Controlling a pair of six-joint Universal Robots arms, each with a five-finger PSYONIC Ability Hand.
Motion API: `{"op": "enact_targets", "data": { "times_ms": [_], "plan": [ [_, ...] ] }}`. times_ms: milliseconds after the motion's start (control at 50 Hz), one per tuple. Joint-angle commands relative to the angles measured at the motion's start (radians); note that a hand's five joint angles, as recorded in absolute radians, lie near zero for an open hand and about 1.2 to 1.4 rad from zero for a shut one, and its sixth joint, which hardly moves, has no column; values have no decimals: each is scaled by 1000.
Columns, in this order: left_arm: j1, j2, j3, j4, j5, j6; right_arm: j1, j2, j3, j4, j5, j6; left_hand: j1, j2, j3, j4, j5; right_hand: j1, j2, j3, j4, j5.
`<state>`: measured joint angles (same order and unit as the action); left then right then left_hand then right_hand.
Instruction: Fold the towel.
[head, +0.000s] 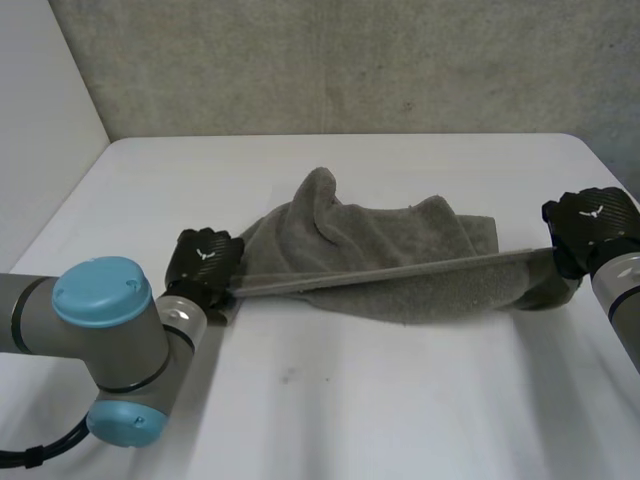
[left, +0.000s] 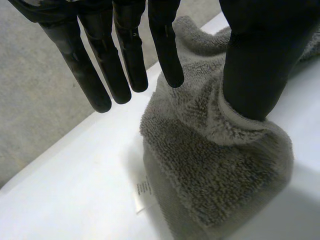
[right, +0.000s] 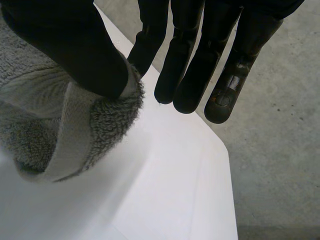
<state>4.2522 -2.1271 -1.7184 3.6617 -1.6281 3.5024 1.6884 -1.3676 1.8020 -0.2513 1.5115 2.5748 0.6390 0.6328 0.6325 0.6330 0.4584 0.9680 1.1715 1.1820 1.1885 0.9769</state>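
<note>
So the grey towel (head: 380, 250) sits mid-surface (head: 350, 400), with its near hem pulled into a straight line between the two hands and the rest heaped up toward 12 o'clock. The left hand (head: 205, 262) is at the towel's 9 o'clock end and the right hand (head: 592, 225) at its 3 o'clock end. Both hands are gripping it. In both wrist views the fingers (left: 100, 65) are straight and off the cloth, and the corner is held by the thumb (left: 260, 65). It's thick, fuzzy terry with a flat woven hem and a small white tag (left: 142, 192) near the left corner. I'd guess it's light, floppy and grippy rather than slick, and it'll sag anywhere it isn't held. The hem corners look like the best place to grab.
</note>
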Motion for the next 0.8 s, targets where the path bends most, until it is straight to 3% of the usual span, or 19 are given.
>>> {"op": "enact_targets", "data": {
  "times_ms": [20, 60, 80, 100, 140, 220, 280, 440, 480, 500, 540, 640, 800],
  "plan": [
    [-3, -7, 2, -78, 45, -23, -29, 1, -18, 0, 0, 1, 91, 97, 98, 97, 97, 428, 225, 214, 208, 245],
    [-3, -10, 5, -91, 50, -31, -35, 1, -18, 0, -1, 2, 141, 147, 148, 147, 147, 428, 225, 214, 208, 245],
    [-3, -14, 13, -104, 50, -34, -33, -1, -18, 1, -2, 2, 345, 351, 351, 351, 351, 428, 225, 214, 208, 245],
    [-3, -17, 19, -114, 47, -33, -33, -1, -18, 1, -2, 2, 684, 690, 690, 690, 690, 428, 225, 214, 208, 245],
    [-2, -14, 25, -120, 42, -28, -32, -1, -18, 1, -7, 1, 757, 763, 763, 763, 763, 428, 225, 214, 208, 245],
    [3, 32, 31, -129, 20, -23, -32, -4, -21, 29, -46, -8, 757, 763, 764, 763, 763, 428, 225, 214, 208, 245],
    [9, 153, 19, -172, 7, -22, -30, -24, -55, 130, -79, -45, 757, 763, 764, 763, 763, 428, 225, 214, 208, 245],
    [-3, 426, 40, -457, 10, 7, -35, -108, -225, 496, -163, -100, 757, 763, 764, 763, 763, 428, 225, 214, 208, 245],
    [-5, 499, 59, -589, 13, 81, -35, -111, -262, 560, -171, -110, 757, 763, 764, 763, 763, 428, 225, 214, 208, 245],
    [-5, 500, 59, -589, 13, 81, -33, -111, -289, 622, -175, -133, 757, 763, 764, 763, 763, 428, 225, 214, 208, 245],
    [-3, 510, 59, -705, 13, 200, -32, -111, -308, 686, -178, -171, 757, 763, 764, 763, 763, 428, 225, 214, 208, 245],
    [12, 492, 30, -813, 8, 364, -24, -93, -309, 830, -171, -329, 757, 763, 764, 763, 763, 428, 225, 214, 208, 245],
    [55, 250, 57, -760, 7, 418, -10, 108, -314, 847, -159, -406, 757, 763, 764, 763, 763, 428, 225, 214, 208, 245]
  ]
}}
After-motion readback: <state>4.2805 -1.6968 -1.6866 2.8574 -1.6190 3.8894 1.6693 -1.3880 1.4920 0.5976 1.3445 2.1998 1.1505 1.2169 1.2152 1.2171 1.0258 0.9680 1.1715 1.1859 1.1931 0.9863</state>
